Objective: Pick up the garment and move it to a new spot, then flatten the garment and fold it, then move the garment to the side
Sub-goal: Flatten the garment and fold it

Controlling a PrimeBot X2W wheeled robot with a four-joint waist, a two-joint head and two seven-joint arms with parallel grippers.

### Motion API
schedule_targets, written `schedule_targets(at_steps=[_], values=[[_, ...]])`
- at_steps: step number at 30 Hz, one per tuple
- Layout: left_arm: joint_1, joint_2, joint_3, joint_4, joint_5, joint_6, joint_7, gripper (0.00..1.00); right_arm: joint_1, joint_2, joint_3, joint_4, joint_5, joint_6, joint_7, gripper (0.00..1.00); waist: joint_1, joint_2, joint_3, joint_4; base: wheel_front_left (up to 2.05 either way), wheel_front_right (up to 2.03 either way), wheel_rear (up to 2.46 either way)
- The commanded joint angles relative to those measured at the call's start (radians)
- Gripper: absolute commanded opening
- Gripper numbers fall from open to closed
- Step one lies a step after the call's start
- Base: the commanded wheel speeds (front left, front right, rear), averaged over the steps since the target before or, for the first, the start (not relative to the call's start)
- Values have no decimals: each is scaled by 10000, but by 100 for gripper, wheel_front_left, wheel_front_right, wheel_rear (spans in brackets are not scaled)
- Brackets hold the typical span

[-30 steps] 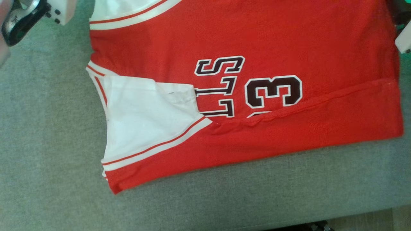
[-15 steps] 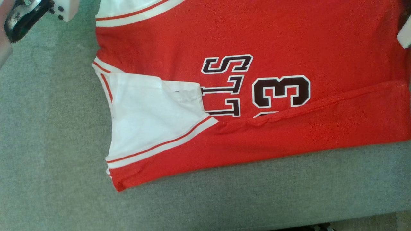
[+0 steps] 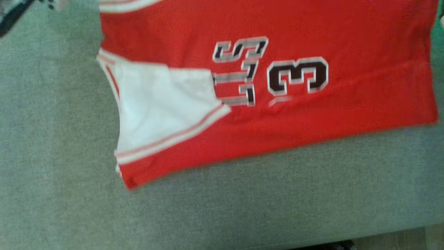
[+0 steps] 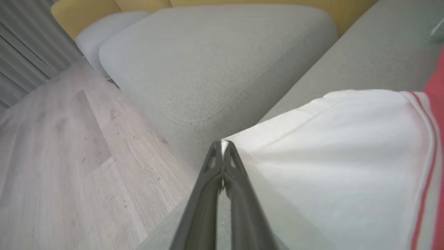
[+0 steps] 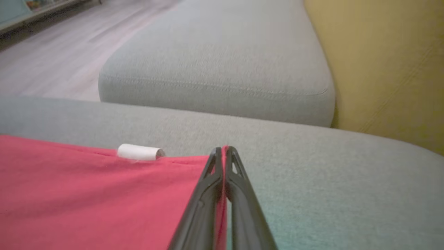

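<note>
Plainly, the left gripper (image 4: pixel 222 143) pinched the garment (image 3: pixel 312 27) at its white sleeve edge, the right gripper (image 5: pixel 224 149) its red corner, on the grey sofa (image 3: pixel 242 208).

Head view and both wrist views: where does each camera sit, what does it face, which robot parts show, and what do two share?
Head view: on the head, looking down at the jersey on the sofa; left arm at top left.
Left wrist view: on that wrist, along the left tool, shut on the jersey's white edge.
Right wrist view: likewise, right tool shut on red edge.
Shared: the jersey.
</note>
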Motion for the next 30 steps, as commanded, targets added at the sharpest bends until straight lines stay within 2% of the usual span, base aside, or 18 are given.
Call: schedule_targets(at_steps=[1, 8, 17, 23, 29, 30], values=[[-720, 443, 432, 83, 101, 23, -257, 0, 72, -384, -124, -52, 134, -7, -272, 0, 0, 0, -106, -32, 0, 0, 0], [-388, 396, 441, 249, -96, 23, -1197, 0, 502, -688, 34, -221, 793, -7, -952, 0, 0, 0, -635, 93, 0, 0, 0], [921, 913, 436, -823, -158, 82, -1933, 0, 1718, -1266, 214, -608, 1303, -7, -1463, 0, 0, 0, -1309, 483, 0, 0, 0], [2203, 1452, 434, -2276, -257, 560, -2100, 0, 2636, -1625, 27, -794, 1449, -7, -1635, 0, 0, 0, -1569, 793, 0, 0, 0], [3650, 2009, 432, -3828, -459, 1269, -2157, 0, 3546, -1694, -361, -925, 1387, -7, -1684, 0, 0, 0, -1684, 964, 0, 0, 0], [3650, 2009, 432, -3828, -459, 1269, -2157, 0, 3546, -1694, -361, -925, 1387, -7, -1684, 0, 0, 0, -1684, 964, 0, 0, 0]])
